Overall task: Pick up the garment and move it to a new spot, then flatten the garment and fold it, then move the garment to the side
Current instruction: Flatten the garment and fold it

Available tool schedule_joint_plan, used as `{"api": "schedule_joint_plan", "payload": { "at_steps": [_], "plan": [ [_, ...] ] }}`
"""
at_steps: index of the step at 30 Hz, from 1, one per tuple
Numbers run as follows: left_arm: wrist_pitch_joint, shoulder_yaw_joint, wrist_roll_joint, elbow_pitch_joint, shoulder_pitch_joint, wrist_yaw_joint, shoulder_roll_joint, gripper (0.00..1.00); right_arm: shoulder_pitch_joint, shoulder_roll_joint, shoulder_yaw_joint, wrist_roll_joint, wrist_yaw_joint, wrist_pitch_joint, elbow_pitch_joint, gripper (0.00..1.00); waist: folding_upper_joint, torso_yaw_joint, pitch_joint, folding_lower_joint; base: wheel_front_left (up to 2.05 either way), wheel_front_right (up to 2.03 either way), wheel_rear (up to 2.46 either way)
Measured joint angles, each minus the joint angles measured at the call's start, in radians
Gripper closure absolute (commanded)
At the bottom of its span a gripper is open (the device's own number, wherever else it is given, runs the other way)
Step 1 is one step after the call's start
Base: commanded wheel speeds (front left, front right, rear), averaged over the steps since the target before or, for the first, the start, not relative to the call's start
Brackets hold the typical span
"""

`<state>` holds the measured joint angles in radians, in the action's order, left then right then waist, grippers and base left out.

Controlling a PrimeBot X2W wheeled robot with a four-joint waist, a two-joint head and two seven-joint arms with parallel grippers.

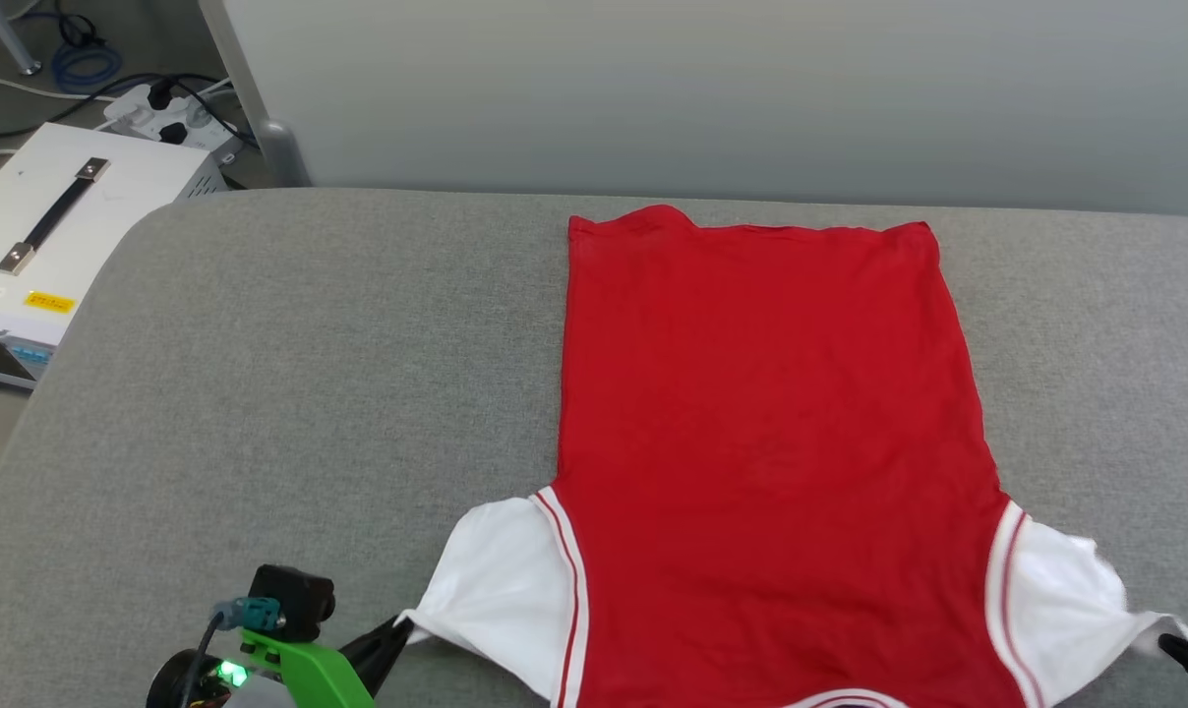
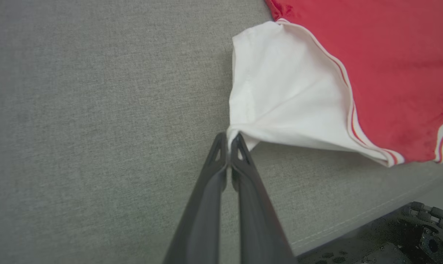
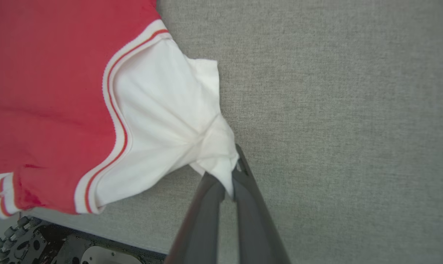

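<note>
The garment (image 1: 771,433) lies flat on the grey table (image 1: 309,393), plain red side up, hem far from me and white sleeves near the front edge. No lettering shows. My left gripper (image 1: 397,629) is shut on the tip of the left white sleeve (image 2: 280,95), pulling it outward; the pinch shows at the left gripper (image 2: 229,141) in its wrist view. At the lower right, my right gripper (image 1: 1179,649) is shut on the bunched tip of the right white sleeve (image 3: 163,121), seen held by the right gripper (image 3: 230,179) in its own view.
A white equipment box (image 1: 53,236) with a black handle stands on the floor off the table's left, with a power strip (image 1: 161,118) and cables behind it. A pale wall panel (image 1: 712,88) runs along the far edge. Wide bare cloth lies left of the garment.
</note>
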<state>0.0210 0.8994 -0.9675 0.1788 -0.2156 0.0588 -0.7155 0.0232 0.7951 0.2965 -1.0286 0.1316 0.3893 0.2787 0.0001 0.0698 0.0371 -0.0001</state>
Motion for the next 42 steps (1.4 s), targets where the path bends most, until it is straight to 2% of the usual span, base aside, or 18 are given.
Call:
{"api": "schedule_joint_plan", "payload": {
  "at_steps": [5, 11, 16, 21, 26, 31, 42],
  "plan": [
    [-0.049, -0.003, -0.003, -0.111, -0.004, 0.012, -0.026, 1.0, -0.019, -0.005, -0.07, 0.02, 0.0, 0.091, -0.055, 0.0, 0.0, 0.006, 0.028, 0.0, 0.0, 0.0, 0.0],
    [-0.131, -0.003, 0.0, -0.304, -0.019, 0.095, -0.061, 1.0, -0.174, -0.035, -0.222, 0.065, 0.0, 0.275, -0.157, 0.0, 0.0, 0.026, 0.096, 0.0, 0.0, 0.0, 0.0],
    [-0.146, -0.01, 0.019, -0.425, -0.047, 0.137, -0.072, 1.0, -0.355, -0.107, -0.3, 0.156, 0.0, 0.445, -0.205, 0.0, 0.0, 0.051, 0.165, 0.0, 0.0, 0.0, 0.0],
    [-0.147, -0.014, 0.07, -0.506, -0.088, 0.153, -0.069, 1.0, -0.582, -0.185, -0.356, 0.283, 0.0, 0.624, -0.188, 0.0, 0.0, 0.084, 0.255, 0.0001, 0.0, 0.0, 0.0],
    [-0.154, -0.007, 0.091, -0.547, -0.125, 0.157, -0.049, 1.0, -0.764, -0.239, -0.407, 0.419, 0.0, 0.74, -0.119, 0.0, -0.0001, 0.125, 0.348, 0.0002, 0.0, 0.0, 0.0],
    [-0.154, 0.0, 0.122, -0.562, -0.157, 0.156, -0.021, 1.0, -0.888, -0.251, -0.447, 0.522, 0.0, 0.789, -0.044, 0.0, 0.0, 0.174, 0.429, 0.0003, 0.0, 0.0, 0.0],
    [-0.143, 0.01, 0.132, -0.552, -0.191, 0.129, 0.016, 1.0, -1.031, -0.255, -0.491, 0.652, 0.0, 0.792, 0.073, 0.0, -0.0001, 0.277, 0.555, 0.0003, 0.0, 0.0, 0.0]
  ]
}}
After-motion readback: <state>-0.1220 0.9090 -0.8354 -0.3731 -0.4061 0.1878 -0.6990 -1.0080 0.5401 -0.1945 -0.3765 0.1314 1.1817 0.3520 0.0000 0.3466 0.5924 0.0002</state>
